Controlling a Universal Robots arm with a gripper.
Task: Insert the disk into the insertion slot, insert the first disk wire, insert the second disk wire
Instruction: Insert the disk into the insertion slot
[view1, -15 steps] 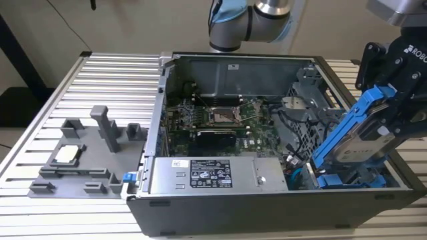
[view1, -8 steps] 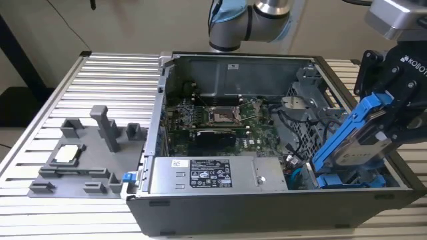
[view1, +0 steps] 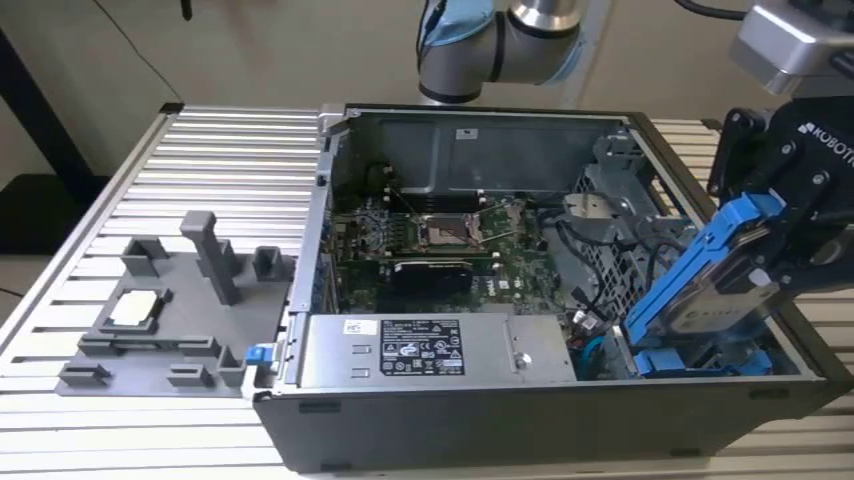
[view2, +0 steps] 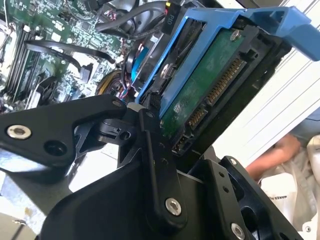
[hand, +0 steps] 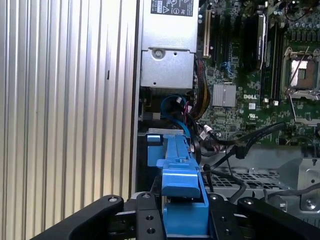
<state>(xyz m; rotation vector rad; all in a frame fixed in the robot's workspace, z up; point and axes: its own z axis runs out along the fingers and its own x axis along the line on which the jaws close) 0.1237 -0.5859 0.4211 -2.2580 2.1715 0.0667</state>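
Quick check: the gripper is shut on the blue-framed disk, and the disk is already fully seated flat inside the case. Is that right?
Not quite. The gripper is shut on the disk, but the disk is not seated flat. The exterior view shows it held tilted, with its upper end sticking up out of the open case at the exterior view's right.

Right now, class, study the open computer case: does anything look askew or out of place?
Yes: the disk stands steeply tilted at the edge of the case on the exterior view's right, clamped between the fingers, its lower end dipping inside, not lying flat.
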